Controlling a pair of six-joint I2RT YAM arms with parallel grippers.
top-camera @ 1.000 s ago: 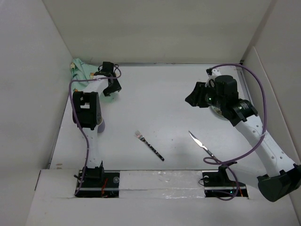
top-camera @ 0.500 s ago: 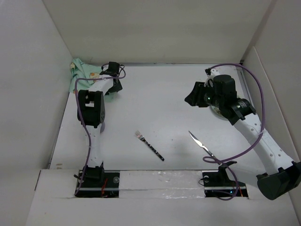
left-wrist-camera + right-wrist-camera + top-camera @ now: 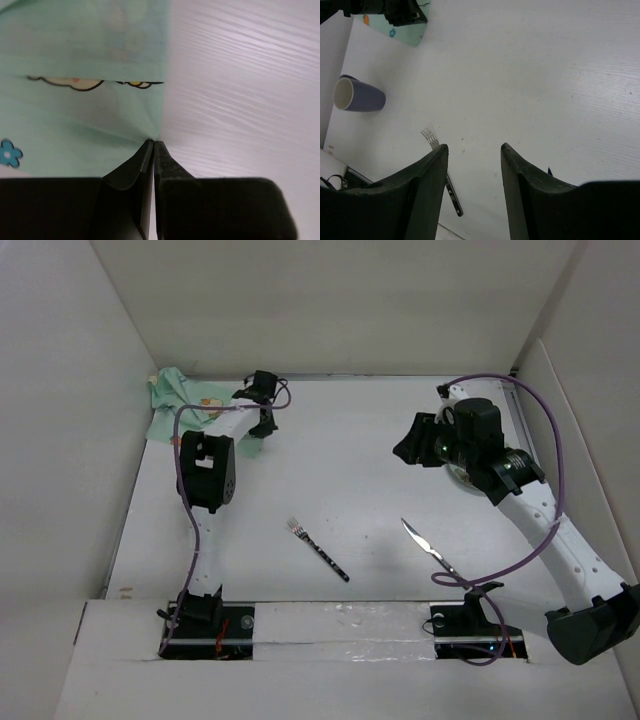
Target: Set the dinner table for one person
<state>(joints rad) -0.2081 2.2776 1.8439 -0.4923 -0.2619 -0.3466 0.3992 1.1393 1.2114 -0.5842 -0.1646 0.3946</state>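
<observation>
Findings, left to right. The table (image 3: 340, 440) is lying flat across the whole floor of the enclosure, under both arms. In its far left corner the mat (image 3: 172, 400) is lying rumpled.

The left gripper (image 3: 260, 430) is pinching the mat's right-hand edge, a little way in from the far edge of the table. The wrist view shows its fingers (image 3: 131, 167) pressed fully together, with the cloth caught only at the very tips.

The cup (image 3: 359, 95) is standing upright near the left edge, apart from the mat. The fork (image 3: 318, 548) is lying toward the near edge, left of centre. The knife (image 3: 428, 545) is lying to its right, well apart from it.

The right gripper (image 3: 408, 450) is hovering over the right half of the table, its fingers about half open and holding nothing.

Assessment: the step in hand appears to be drawing the mat out of the corner toward the middle of the table.
- The bite on the cloth is shallow, so the pull is best made low, slow and in one straight line, letting the mat slide and flatten rather than slip free.
- The fork is lying in the likely landing area, so the mat should be stopping short of it or the fork risks being pushed or covered.
- The cup near the left edge also needs a margin from the trailing cloth.
</observation>
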